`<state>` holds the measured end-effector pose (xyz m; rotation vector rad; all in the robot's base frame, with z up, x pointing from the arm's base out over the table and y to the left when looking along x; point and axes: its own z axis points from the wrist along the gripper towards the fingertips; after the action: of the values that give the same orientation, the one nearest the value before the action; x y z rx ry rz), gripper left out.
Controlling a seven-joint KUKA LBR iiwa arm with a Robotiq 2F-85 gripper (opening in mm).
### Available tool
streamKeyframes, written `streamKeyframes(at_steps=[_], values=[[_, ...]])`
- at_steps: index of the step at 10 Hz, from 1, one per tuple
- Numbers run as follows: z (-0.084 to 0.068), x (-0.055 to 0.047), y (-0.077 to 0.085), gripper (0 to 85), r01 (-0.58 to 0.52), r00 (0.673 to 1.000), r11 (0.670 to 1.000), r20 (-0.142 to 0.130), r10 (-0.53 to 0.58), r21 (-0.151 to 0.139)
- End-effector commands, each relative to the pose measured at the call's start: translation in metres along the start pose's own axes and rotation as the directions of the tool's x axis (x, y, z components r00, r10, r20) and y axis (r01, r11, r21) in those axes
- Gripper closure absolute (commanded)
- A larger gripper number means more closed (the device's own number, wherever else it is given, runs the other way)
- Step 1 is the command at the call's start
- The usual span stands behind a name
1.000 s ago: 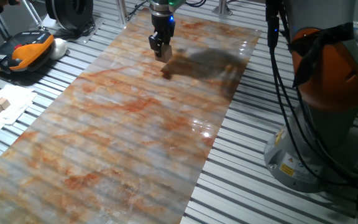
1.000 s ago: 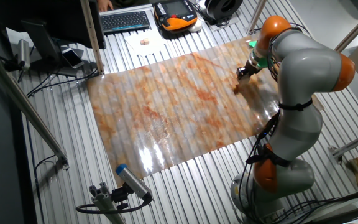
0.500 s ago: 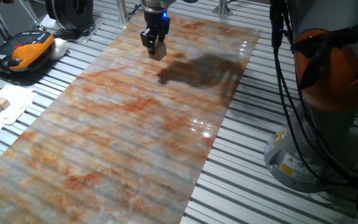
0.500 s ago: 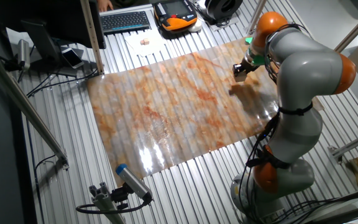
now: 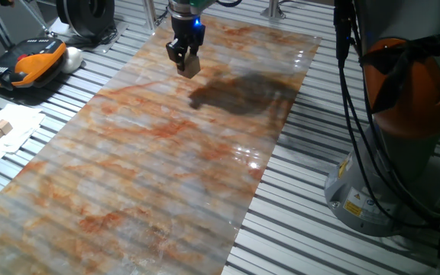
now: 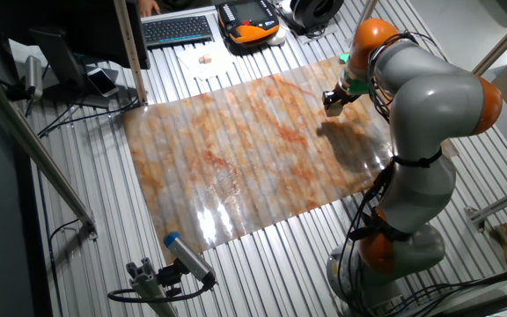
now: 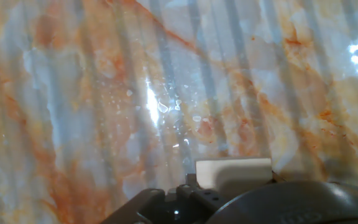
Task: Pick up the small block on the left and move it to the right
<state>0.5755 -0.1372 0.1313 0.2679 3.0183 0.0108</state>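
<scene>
A small block (image 5: 190, 65) of plain light-tan wood sits clamped between the fingers of the gripper (image 5: 186, 61), held clear above the marbled orange-and-grey sheet (image 5: 166, 153) that covers the slatted table (image 5: 304, 221). Its faces are bare and unmarked, and it is roughly as wide as the fingers that grip it. A dark shadow lies on the sheet just beside and below the block.

The other fixed view shows the whole grey-and-orange arm (image 6: 429, 114) bending over the far corner of the sheet, the block (image 6: 333, 109) a pale speck at its tip, and a keyboard (image 6: 176, 30) beyond the sheet's edge. The first fixed view shows 2 smaller tan cubes (image 5: 3, 128) on white paper (image 5: 10, 126) at the left, well apart from the gripper, and an orange-and-black handset (image 5: 25, 61).

The hand view looks straight down at the glossy sheet, with the block (image 7: 234, 173) appearing as a pale rectangle at the bottom edge, above the dark gripper body.
</scene>
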Motion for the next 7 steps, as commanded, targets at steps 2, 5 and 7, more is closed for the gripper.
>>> streamKeyframes(at_steps=[2,5,7], values=[[0.0019,0.0018,0.0027,85.0,-0.005,1.000,1.000,0.006,0.005,0.007],[0.0020,0.0027,0.0028,85.0,-0.006,1.000,1.000,0.006,0.005,0.014],[0.0020,0.0027,0.0028,85.0,-0.004,1.000,1.000,0.005,0.004,0.012]])
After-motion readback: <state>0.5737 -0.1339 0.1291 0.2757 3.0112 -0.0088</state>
